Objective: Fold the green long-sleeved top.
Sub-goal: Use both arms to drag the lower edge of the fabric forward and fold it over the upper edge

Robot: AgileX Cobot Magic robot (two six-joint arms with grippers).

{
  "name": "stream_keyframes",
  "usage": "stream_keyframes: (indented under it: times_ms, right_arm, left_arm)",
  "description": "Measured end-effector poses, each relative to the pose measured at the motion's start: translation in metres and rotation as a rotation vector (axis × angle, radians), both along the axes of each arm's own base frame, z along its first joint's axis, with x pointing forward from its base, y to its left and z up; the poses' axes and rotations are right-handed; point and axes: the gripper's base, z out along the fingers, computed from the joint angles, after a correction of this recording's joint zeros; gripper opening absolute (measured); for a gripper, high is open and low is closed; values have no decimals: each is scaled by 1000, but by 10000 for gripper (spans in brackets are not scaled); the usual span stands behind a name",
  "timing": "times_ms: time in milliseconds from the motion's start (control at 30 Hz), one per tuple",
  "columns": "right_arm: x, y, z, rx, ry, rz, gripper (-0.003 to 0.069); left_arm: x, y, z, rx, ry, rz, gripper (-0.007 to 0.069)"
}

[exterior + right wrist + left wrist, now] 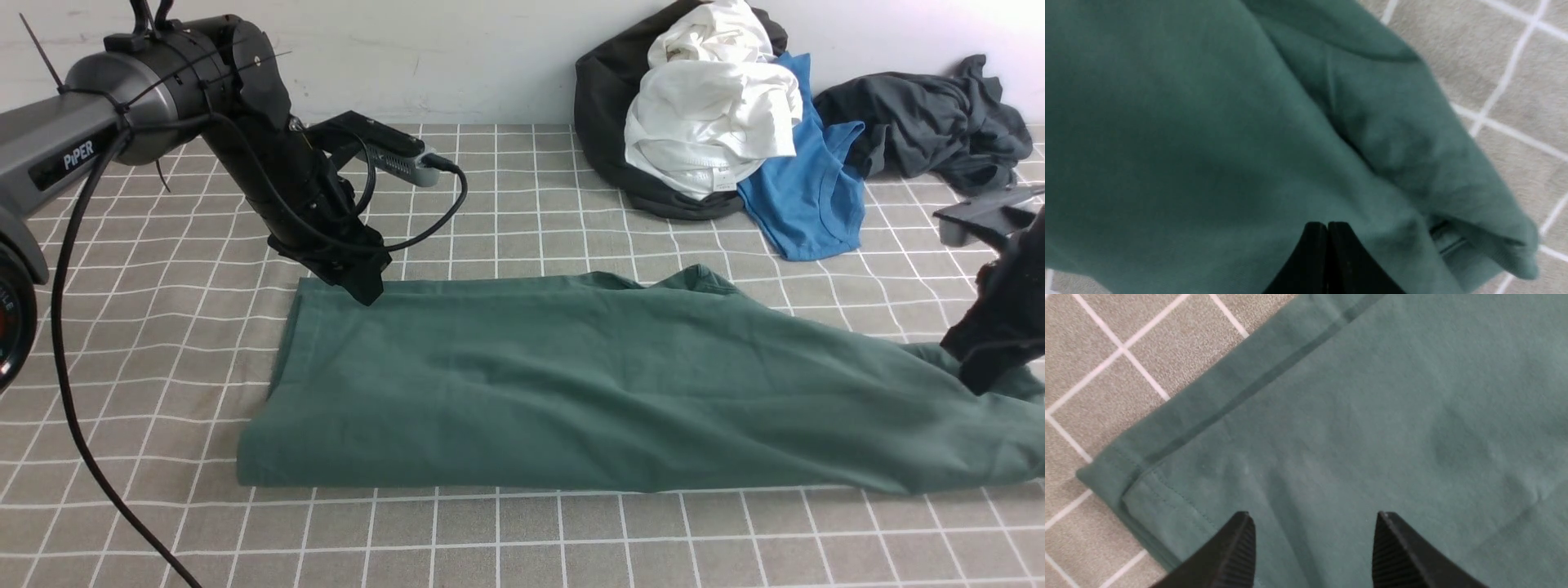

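Green long-sleeved top (571,384) lies on the checked table (490,539), centre to right, folded lengthwise into a long band, hem end at left. Right end is bunched and creased.

Left gripper (365,287) sits over the far-left corner of the top; fingers (1237,551) are apart, with nothing between them.

Right gripper (980,377) is at the right end of the top; fingers (1314,253) are pressed together above the table. Cannot tell whether cloth is pinched between them.

Far right: heap of white (710,114), blue (808,196) and dark garments (922,122), apart from the top.
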Motion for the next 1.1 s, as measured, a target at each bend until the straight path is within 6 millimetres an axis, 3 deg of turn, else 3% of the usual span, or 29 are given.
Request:
stream_keyframes:
  times_ms: [167,367,533,633,733,967,1100]
  right_arm:
    - [3,-2,-9,23,-9,28,85]
    - [14,-6,-15,-8,-108,41,331]
    - [15,-6,-30,-6,-83,62,400]
    - [15,-6,-30,-2,-76,83,385]
    - [14,-5,-30,2,-60,95,302]
    - [11,-5,-22,2,-59,99,9]
    - [9,-5,-7,-10,-88,104,-3]
  left_arm:
    - [0,0,0,0,0,0,363]
    - [0,0,0,0,0,0,363]
    - [0,0,0,0,0,0,363]
    - [0,0,0,1,0,0,363]
    - [0,0,0,1,0,0,363]
    - [0,0,0,1,0,-1,333]
    - [0,0,0,1,0,-1,294]
